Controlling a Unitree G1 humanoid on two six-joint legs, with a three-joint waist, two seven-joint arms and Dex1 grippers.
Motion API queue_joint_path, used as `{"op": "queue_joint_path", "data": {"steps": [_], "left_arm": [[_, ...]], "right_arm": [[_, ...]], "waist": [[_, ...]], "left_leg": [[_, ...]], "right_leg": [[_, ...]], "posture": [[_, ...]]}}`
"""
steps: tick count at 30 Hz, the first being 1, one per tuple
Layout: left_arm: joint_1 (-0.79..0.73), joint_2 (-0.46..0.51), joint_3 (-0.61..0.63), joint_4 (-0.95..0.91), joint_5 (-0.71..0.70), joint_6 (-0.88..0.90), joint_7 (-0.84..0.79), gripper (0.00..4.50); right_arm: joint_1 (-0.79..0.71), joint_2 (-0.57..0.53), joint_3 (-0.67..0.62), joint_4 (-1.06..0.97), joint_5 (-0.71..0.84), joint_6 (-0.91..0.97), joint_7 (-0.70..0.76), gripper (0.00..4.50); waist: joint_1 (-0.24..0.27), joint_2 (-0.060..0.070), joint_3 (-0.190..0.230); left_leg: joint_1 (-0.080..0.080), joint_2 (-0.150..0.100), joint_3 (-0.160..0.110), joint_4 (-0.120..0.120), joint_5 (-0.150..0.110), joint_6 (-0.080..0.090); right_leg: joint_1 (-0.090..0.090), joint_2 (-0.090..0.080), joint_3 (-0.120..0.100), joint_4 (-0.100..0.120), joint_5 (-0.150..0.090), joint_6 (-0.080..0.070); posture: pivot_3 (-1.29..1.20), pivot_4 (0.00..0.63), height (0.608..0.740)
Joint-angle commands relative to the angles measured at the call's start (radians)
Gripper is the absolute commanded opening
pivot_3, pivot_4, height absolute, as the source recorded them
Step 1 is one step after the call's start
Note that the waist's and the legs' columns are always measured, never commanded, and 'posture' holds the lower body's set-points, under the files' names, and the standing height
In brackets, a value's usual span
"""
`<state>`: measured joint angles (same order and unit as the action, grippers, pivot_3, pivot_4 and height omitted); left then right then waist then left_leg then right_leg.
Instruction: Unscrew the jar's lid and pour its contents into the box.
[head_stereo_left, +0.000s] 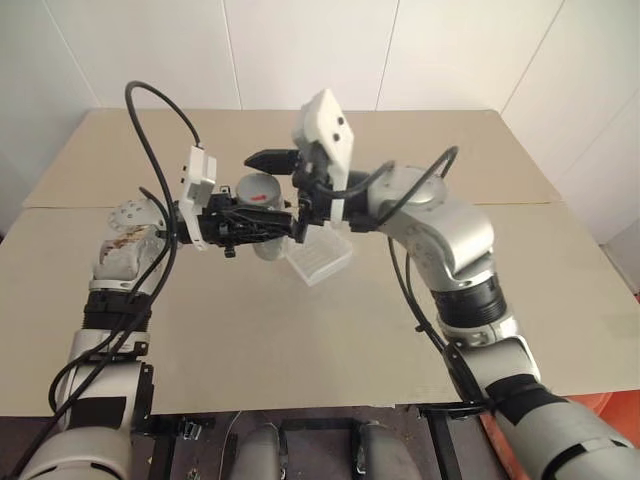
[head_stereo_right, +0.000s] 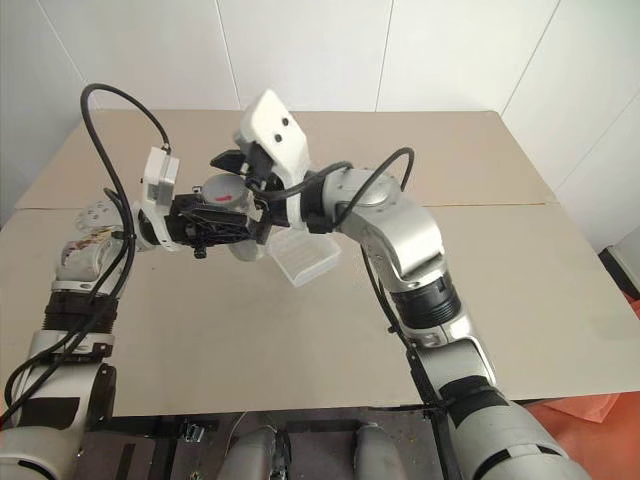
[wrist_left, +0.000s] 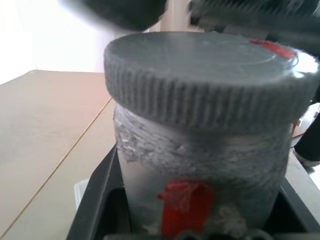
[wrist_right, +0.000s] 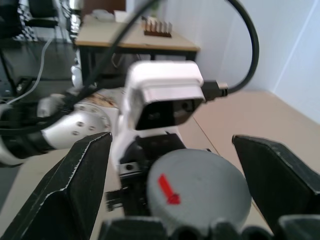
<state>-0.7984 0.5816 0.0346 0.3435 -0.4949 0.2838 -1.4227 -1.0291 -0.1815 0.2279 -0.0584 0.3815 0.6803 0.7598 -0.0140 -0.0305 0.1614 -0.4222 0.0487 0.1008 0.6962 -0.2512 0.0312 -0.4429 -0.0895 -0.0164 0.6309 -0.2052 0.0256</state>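
Note:
My left gripper (head_stereo_left: 268, 224) is shut on the jar (wrist_left: 200, 155), holding it upright above the table. A red label patch (wrist_left: 186, 201) shows on the jar's wall. The grey lid (wrist_right: 199, 194), marked with a red arrow, sits screwed on the jar's top. My right gripper (head_stereo_left: 285, 188) is open over the lid, one finger (wrist_right: 75, 185) on each side and both apart from its rim. The box (head_stereo_left: 320, 258), translucent and whitish, lies on the table just beneath and to the right of the jar. The contents are hidden inside the jar.
The beige table (head_stereo_left: 300, 340) has a seam running across it behind the box. Its front edge is near me, with an orange thing (head_stereo_left: 610, 400) on the floor at the right. White walls stand close behind the table's far edge.

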Motion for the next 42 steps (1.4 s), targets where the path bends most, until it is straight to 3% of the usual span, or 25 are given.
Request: {"op": "queue_joint_path", "data": {"steps": [1,20,28,32,42], "left_arm": [[-0.025,0.005,0.01,-0.036,-0.007,-0.012,-0.007,1.92],[0.059,0.127,0.073,-0.125,-0.051,0.039,-0.016,1.92],[0.06,0.099,0.063,-0.114,-0.037,0.033,0.0,1.92],[0.044,0.061,0.046,-0.095,-0.022,0.021,0.008,1.92],[0.006,0.014,0.024,-0.063,-0.012,-0.004,0.011,1.92]], "right_arm": [[-0.045,0.014,-0.011,0.041,-0.032,-0.058,-0.019,4.47],[0.029,-0.153,-0.121,0.039,0.019,-0.088,0.052,4.47],[0.078,-0.184,-0.101,-0.07,0.072,-0.081,0.149,4.47],[0.071,-0.139,-0.087,-0.14,0.118,-0.03,0.137,4.47],[-0.025,-0.006,-0.006,-0.012,-0.036,-0.084,-0.01,4.47]], "waist": [[0.0,0.0,0.0],[0.004,0.0,0.0],[-0.001,0.0,0.0],[-0.001,0.0,0.0],[0.0,0.0,0.0]], "left_leg": [[0.0,0.0,0.0,0.0,0.0,0.0],[0.0,0.0,0.0,0.0,0.0,0.0],[0.0,0.0,0.0,0.0,0.0,0.0],[0.0,0.0,-0.001,0.0,0.0,0.0],[0.0,0.0,-0.001,0.0,0.0,0.0]], "right_leg": [[0.0,0.0,0.0,0.0,0.0,0.0],[0.0,-0.001,0.0,-0.001,0.0,0.0],[0.0,0.0,0.0,0.0,0.0,0.0],[0.0,0.0,0.0,0.0,0.0,0.0],[0.0,0.0,0.0,0.0,0.0,0.0]], "posture": [[0.0,0.15,0.74],[0.0,0.15,0.74],[0.0,0.15,0.74],[0.0,0.15,0.74],[0.0,0.15,0.74]]}}
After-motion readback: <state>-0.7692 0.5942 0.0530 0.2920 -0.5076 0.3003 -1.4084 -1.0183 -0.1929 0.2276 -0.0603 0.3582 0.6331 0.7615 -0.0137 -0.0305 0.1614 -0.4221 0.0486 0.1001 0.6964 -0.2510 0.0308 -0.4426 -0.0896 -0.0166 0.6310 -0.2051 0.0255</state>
